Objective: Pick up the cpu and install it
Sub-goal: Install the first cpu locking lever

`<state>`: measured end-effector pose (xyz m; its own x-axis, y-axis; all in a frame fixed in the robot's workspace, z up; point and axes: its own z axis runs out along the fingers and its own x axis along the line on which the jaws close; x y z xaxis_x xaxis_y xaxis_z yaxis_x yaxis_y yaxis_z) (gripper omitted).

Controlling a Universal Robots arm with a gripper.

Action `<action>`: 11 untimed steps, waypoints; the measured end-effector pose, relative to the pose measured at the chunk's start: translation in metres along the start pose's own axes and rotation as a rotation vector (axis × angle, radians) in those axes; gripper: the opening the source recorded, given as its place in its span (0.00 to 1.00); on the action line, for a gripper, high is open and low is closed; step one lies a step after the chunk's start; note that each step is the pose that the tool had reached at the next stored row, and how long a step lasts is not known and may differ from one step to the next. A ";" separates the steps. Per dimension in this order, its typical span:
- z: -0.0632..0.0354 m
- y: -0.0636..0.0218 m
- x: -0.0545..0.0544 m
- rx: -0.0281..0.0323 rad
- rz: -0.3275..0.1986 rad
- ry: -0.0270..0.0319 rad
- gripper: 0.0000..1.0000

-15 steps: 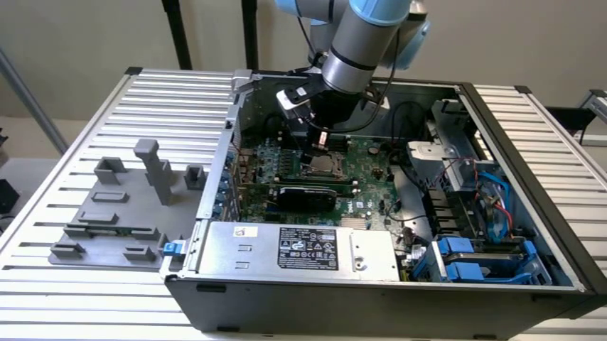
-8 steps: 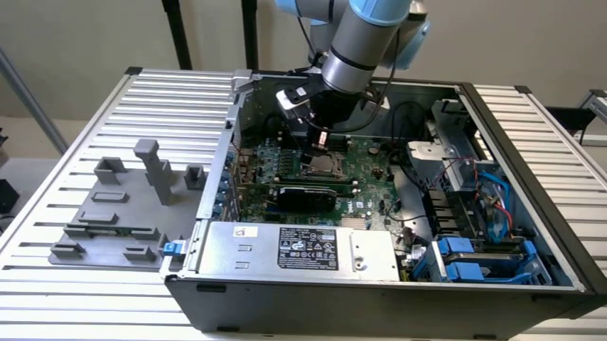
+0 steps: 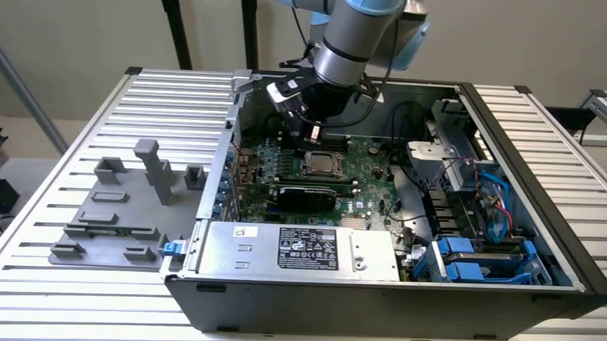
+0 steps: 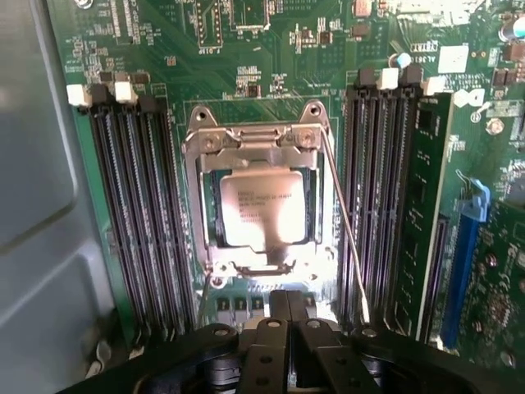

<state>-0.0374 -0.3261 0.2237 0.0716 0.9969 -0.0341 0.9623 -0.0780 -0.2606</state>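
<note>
The cpu (image 4: 261, 209), a flat square chip with a shiny silver top, lies inside the metal socket frame (image 4: 199, 141) on the green motherboard. In the exterior view the cpu (image 3: 323, 165) sits mid-board inside the open computer case. My gripper (image 3: 314, 135) hangs just above and behind the socket, apart from the chip. In the wrist view my gripper (image 4: 287, 305) is shut, its black fingers (image 4: 275, 328) pressed together with nothing between them. A thin wire lever (image 4: 343, 230) runs slanted along one side of the socket.
Dark memory slots (image 4: 131, 205) flank the socket, with a second bank (image 4: 381, 189) opposite. A grey labelled power supply (image 3: 294, 249) fills the case front. Cables and blue drive brackets (image 3: 474, 263) crowd the exterior view's right. A grey fixture (image 3: 124, 206) stands on the slatted table.
</note>
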 end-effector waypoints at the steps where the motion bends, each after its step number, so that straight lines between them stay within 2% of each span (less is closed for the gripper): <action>1: -0.0020 -0.0027 -0.001 0.0001 0.000 0.0020 0.11; 7: -0.0098 -0.0197 -0.004 0.0009 -0.001 0.0109 0.11; 11: -0.0100 -0.0287 -0.004 0.0011 0.005 0.0141 0.11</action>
<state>-0.0627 -0.3281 0.2409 0.0797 0.9966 -0.0217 0.9617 -0.0826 -0.2615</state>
